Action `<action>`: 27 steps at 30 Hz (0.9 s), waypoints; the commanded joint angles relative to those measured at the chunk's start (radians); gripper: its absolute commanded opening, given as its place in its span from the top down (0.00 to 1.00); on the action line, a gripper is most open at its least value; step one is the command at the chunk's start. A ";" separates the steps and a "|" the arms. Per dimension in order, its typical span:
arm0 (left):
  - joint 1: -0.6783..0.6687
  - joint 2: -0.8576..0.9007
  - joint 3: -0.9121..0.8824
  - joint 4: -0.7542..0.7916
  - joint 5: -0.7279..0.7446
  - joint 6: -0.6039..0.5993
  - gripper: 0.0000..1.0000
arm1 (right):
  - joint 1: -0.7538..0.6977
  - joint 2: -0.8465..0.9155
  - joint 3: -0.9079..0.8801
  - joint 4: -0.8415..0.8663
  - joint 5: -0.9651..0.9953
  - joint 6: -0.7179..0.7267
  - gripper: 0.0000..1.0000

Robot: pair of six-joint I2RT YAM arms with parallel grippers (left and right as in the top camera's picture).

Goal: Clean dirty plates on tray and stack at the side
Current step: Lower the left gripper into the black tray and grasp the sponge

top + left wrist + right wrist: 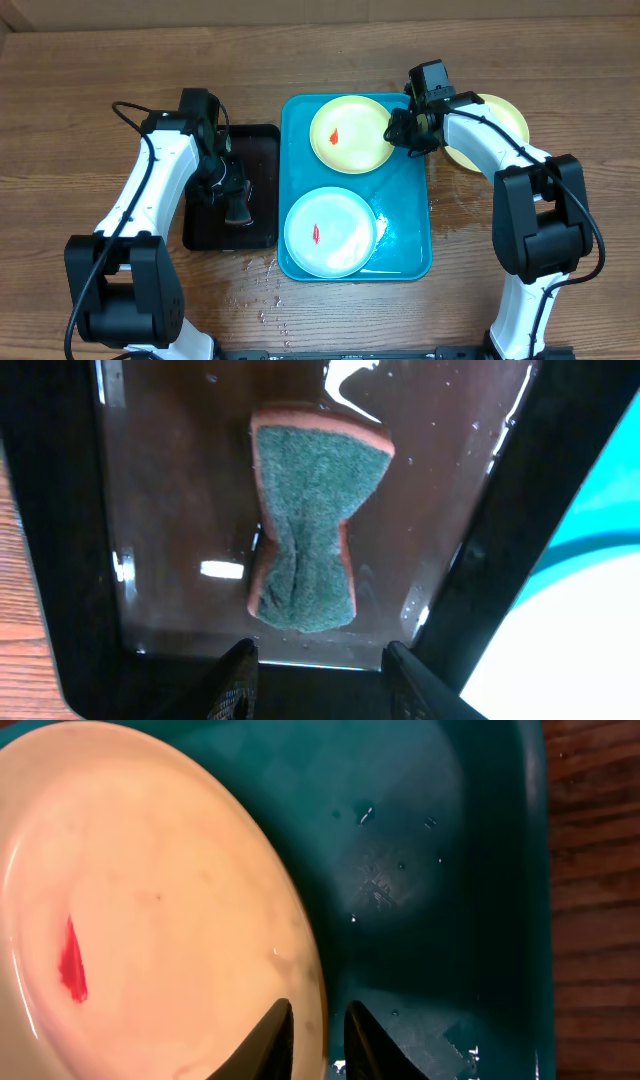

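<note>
Right jaws, nearly closed, straddle the yellow plate's (150, 900) rim, upper tray (405, 230). Left jaws, half-open, hover above the sponge (310, 530). Whether the right jaws grip is unclear. That plate and the white plate (325, 235) show red smears, so they look uncleaned. A third plate (510, 120) lies aside, upper right.

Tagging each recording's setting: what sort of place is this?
Likely a robot lab bench staged for dishwashing: bare wooden table, teal tray holding smeared plates, black tray with a sponge.
</note>
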 commanded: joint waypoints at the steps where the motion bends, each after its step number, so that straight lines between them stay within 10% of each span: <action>1: -0.009 -0.004 -0.024 0.030 -0.024 0.003 0.59 | 0.004 0.003 -0.008 0.005 0.016 0.021 0.80; 27: -0.077 0.000 -0.177 0.230 -0.134 -0.061 0.66 | 0.004 0.003 -0.008 0.006 0.016 0.022 0.86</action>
